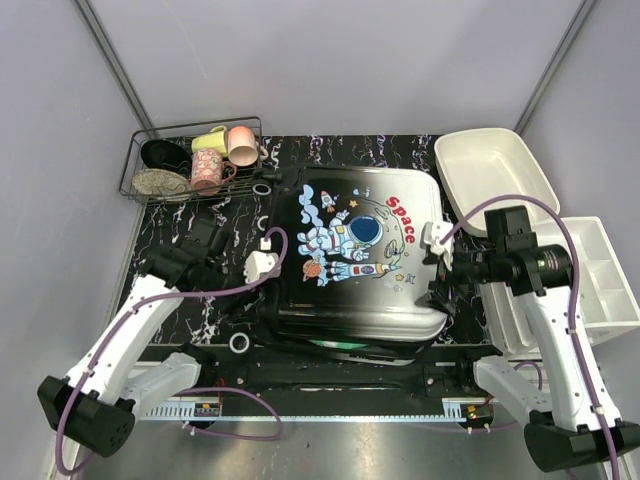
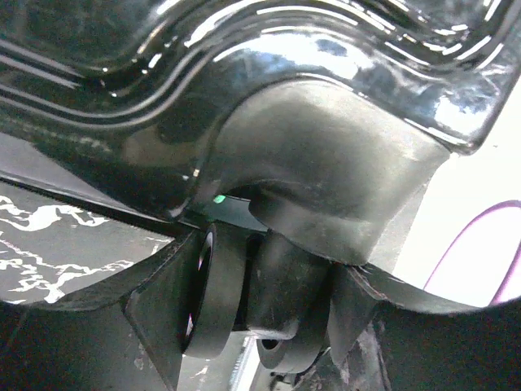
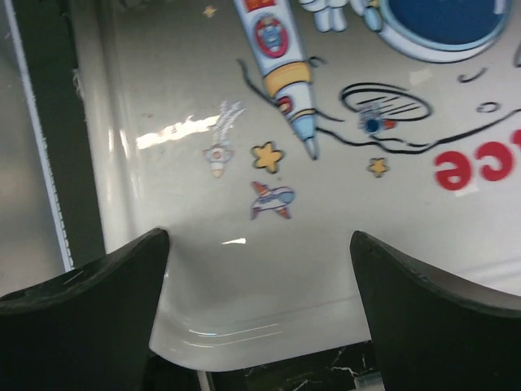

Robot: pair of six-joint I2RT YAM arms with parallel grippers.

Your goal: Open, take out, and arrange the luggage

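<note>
Inspector: Nearest the arm bases?

Recorder: Small white ring (image 1: 240, 343), flat on the black white-veined tabletop (image 1: 330, 150), just off the near-left corner of the large white-to-black hard-shell suitcase (image 1: 355, 250).

Inspector: Suitcase position?

Recorder: Flat at mid-table, between the two arms, shells together. Cartoon astronaut print and red "Space" lettering facing up. Black end at the left, white end at the right.

Inspector: Left gripper?

Recorder: Left gripper (image 2: 260, 285) low at the suitcase's left edge, under the glossy black shell, fingers (image 2: 98, 334) either side of a black twin wheel (image 2: 220, 293). Partly closed around it; cannot tell whether pressing on the wheel or merely alongside.

Inspector: Right gripper?

Recorder: Right gripper (image 3: 259, 240) at the suitcase's right edge, over the white rim near the printed stars and rocket. Jaws spread wide, holding nothing.

Inspector: Right of the suitcase?

Recorder: White plastic bin with compartments (image 1: 605, 275), beside the right arm. Farther back, a white rounded plastic tub (image 1: 495, 165), just beyond the suitcase's far-right corner.

Inspector: Far left?

Recorder: Black wire basket (image 1: 133, 150) at the table's far-left corner, holding a pink cup (image 1: 241, 145), a pale yellow cup (image 1: 208, 140), a pink patterned mug (image 1: 206, 170), a black bowl (image 1: 163, 152) and a grey patterned dish (image 1: 158, 183). Second white ring (image 1: 262, 188) on the table between basket and suitcase.
</note>
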